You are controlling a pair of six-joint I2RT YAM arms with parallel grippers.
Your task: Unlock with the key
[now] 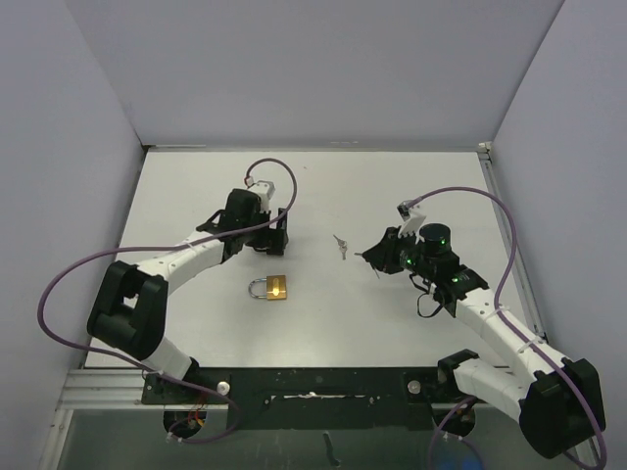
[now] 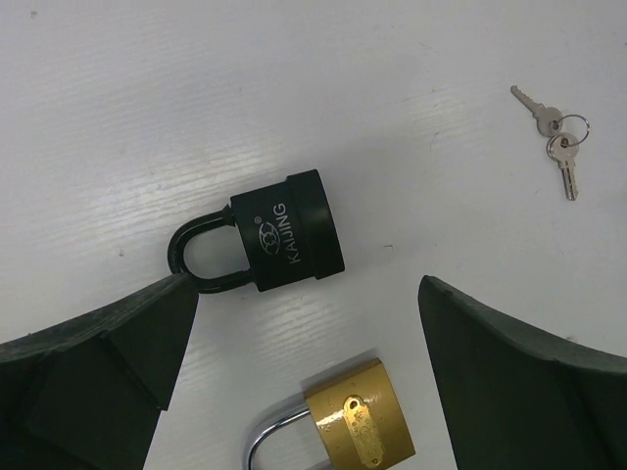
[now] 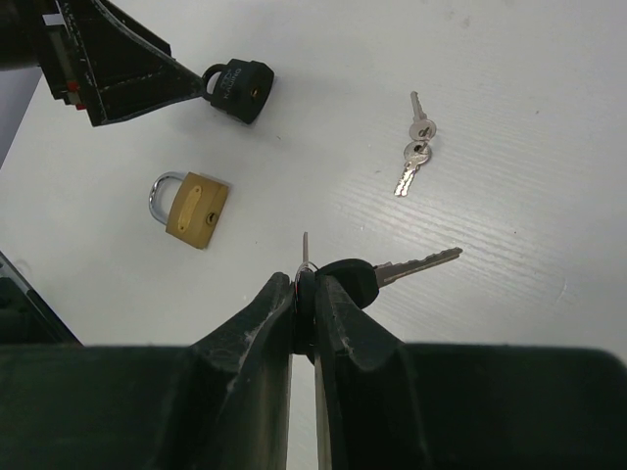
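Observation:
A black padlock (image 2: 289, 233) lies on the white table just ahead of my left gripper (image 2: 304, 323), which is open and empty above the table. A brass padlock (image 2: 358, 421) lies between its fingers, lower in that view, and shows in the top view (image 1: 273, 289) too. My right gripper (image 3: 312, 284) is shut on a black-headed key (image 3: 416, 264) on a ring, held above the table, blade pointing right. A second key on that ring stands edge-on. In the top view the right gripper (image 1: 375, 260) is right of both padlocks.
A pair of small silver keys (image 1: 340, 245) on a ring lies between the two grippers; it also shows in the left wrist view (image 2: 555, 137) and the right wrist view (image 3: 413, 155). Grey walls enclose the table on three sides.

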